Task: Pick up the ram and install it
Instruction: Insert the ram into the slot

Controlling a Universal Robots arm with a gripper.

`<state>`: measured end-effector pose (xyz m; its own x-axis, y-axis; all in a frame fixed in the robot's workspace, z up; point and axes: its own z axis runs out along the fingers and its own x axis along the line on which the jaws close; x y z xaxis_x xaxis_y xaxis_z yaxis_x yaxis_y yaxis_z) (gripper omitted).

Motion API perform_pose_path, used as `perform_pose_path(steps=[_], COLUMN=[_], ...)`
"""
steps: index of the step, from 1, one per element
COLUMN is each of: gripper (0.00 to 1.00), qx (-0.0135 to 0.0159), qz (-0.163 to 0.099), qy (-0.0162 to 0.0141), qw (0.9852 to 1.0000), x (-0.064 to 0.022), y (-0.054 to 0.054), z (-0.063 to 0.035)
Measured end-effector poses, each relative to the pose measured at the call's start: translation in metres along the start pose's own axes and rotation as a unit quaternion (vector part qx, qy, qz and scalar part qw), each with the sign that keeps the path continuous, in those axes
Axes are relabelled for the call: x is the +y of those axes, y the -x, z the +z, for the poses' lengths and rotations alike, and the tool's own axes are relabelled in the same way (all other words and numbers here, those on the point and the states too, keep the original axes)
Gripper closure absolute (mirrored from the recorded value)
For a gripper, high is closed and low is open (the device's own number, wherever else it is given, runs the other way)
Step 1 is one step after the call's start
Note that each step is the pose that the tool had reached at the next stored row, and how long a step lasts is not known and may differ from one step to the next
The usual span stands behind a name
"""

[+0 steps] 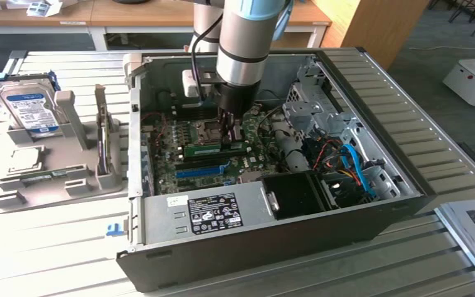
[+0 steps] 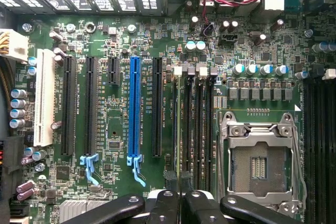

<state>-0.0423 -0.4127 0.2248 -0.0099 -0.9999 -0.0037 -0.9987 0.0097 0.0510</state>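
The ram (image 1: 208, 148) is a narrow green stick standing on edge over the motherboard inside the open computer case (image 1: 402, 185), next to the CPU socket (image 2: 260, 163). My gripper (image 1: 233, 139) reaches straight down into the case and is shut on the ram. In the wrist view my gripper (image 2: 181, 205) has its black fingers (image 2: 164, 208) close together, and the ram (image 2: 180, 129) runs edge-on from between them along the black memory slots (image 2: 202, 124). Whether it is seated in a slot I cannot tell.
A long blue slot (image 2: 134, 108) and black expansion slots lie beside the memory slots. Cables and a drive cage (image 1: 312, 105) crowd the case on the exterior view's right. A grey holder (image 1: 64, 167) with a blue-labelled hard drive (image 1: 35, 111) stands at the exterior view's left.
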Motion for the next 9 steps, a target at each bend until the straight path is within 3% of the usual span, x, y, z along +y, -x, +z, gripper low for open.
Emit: perform_pose_path(steps=[9], gripper=[0.88], qx=[0.0], qz=[0.0], qy=[0.0], qw=[1.0], x=[-0.0001], y=[0.0], z=[0.0028])
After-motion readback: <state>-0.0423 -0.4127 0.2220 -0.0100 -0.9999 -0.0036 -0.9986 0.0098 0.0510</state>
